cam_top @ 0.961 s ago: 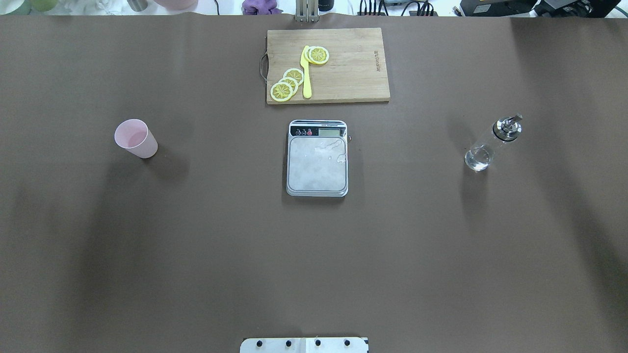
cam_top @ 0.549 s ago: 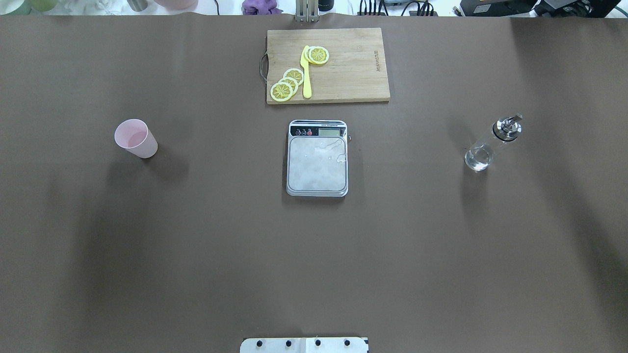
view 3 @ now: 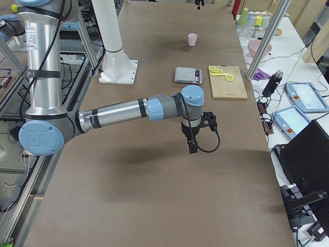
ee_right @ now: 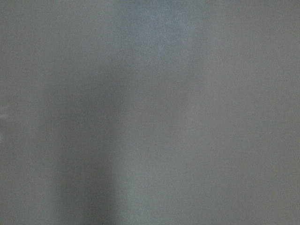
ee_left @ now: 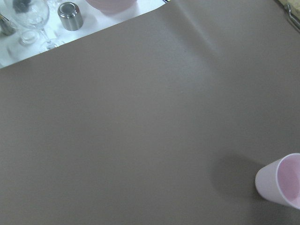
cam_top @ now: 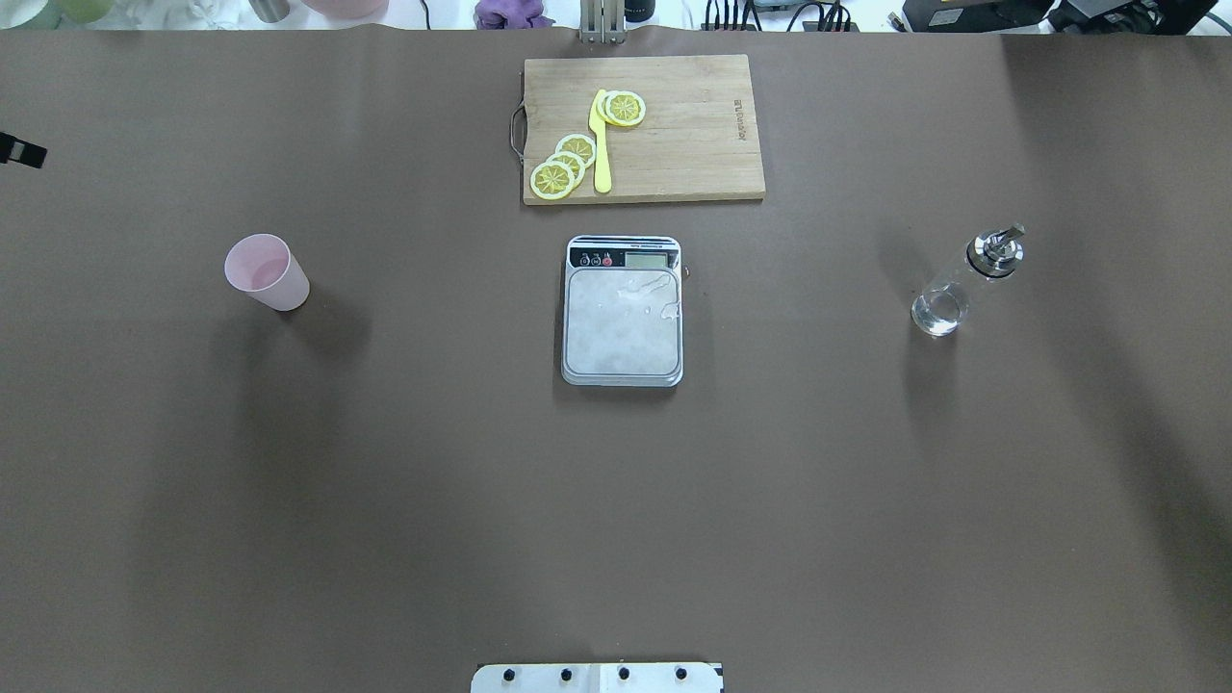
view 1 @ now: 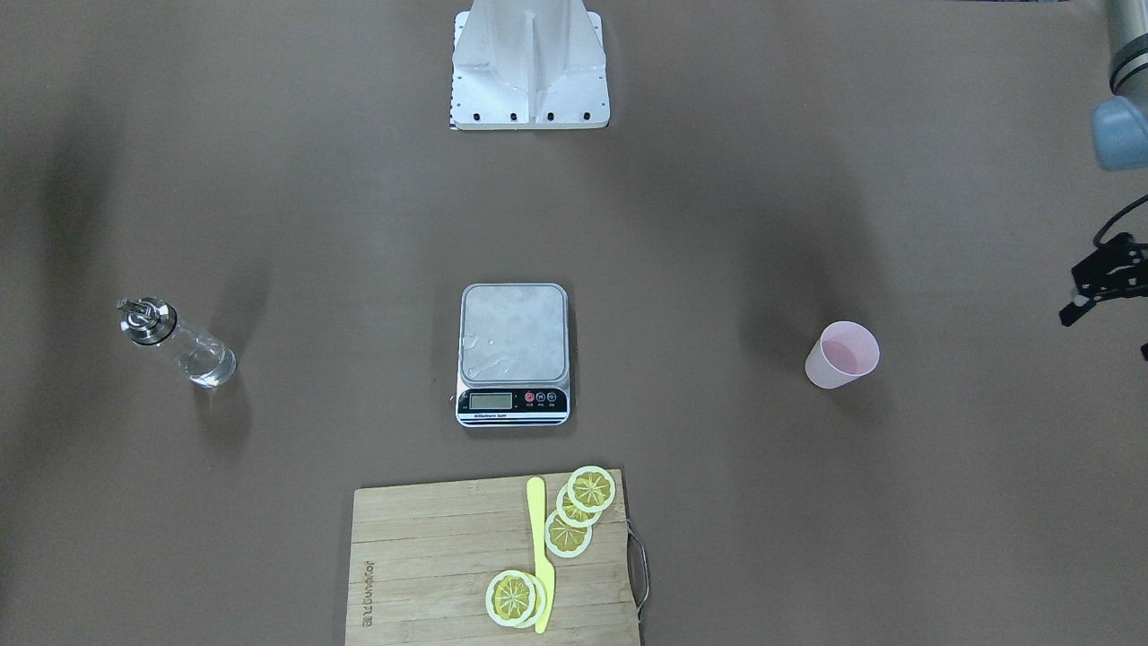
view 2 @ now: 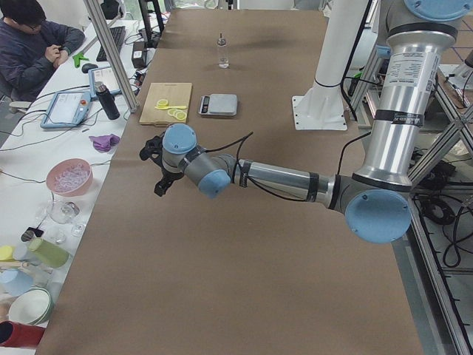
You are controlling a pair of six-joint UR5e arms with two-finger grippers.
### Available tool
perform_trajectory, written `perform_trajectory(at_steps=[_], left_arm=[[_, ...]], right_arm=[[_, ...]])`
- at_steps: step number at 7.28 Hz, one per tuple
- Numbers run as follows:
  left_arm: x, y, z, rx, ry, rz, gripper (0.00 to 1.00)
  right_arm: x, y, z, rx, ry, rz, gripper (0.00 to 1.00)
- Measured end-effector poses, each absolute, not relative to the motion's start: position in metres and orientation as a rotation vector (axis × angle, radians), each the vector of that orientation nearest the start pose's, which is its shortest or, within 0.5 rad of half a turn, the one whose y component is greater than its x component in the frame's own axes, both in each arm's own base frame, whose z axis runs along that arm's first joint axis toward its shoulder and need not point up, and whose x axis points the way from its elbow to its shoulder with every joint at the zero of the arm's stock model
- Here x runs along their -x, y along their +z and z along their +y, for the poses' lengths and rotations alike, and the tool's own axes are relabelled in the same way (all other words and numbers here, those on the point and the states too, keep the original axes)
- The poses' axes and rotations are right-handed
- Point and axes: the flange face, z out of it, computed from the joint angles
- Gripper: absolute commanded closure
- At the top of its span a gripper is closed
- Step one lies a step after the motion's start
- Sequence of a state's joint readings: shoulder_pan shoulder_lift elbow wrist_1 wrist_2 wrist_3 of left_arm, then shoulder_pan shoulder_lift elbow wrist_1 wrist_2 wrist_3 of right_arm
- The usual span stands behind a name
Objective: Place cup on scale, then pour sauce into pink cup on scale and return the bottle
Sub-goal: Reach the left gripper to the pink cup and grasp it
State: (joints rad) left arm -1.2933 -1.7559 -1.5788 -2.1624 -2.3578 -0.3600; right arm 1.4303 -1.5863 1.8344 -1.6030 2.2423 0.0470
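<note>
Zero steps done: cup [cam_top: 267, 272] on table [cam_top: 385, 529], well apart from scale [cam_top: 623, 322].
Left gripper [view 1: 1108, 327]: fingers spread, empty, out beyond the cup.
Right gripper [view 3: 192, 146]: empty.
Bottle [cam_top: 960, 284]: upright, opposite side.
Next, I'd say: left gripper closes round cup.

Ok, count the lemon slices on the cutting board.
5, all on the cutting board: three overlapping slices on one side of the yellow knife, two overlapping on the other. Others may hide beneath.

Silver arm tubes [view 3: 118, 109], pale blue joint caps [view 3: 41, 138], black cables [view 2: 236, 140], white bolted pedestal [view 1: 529, 81]
</note>
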Motion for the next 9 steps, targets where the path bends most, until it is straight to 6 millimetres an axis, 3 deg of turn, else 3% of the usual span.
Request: perform_trajectory(at_steps=[3,4,6,7,9], left_arm=[[-0.216,0.462,-0.572,-0.361,0.067,0.915,0.08],[-0.245,0.461,-0.567,-0.355,0.059,0.896,0.18],[-0.271,0.461,-0.558,-0.350,0.078,0.886,0.46],[-0.277,0.460,-0.555,-0.349,0.090,0.887,0.49],[-0.288,0.462,-0.548,-0.345,0.111,0.886,0.67]], right_arm=[[-0.002,0.549,-0.490,-0.134,-0.153,-0.693,0.00],[-0.002,0.550,-0.489,-0.132,-0.152,-0.693,0.00],[-0.002,0.550,-0.489,-0.131,-0.152,-0.694,0.00],[-0.002,0.551,-0.489,-0.130,-0.152,-0.694,0.00],[-0.002,0.551,-0.489,-0.129,-0.153,-0.694,0.00]])
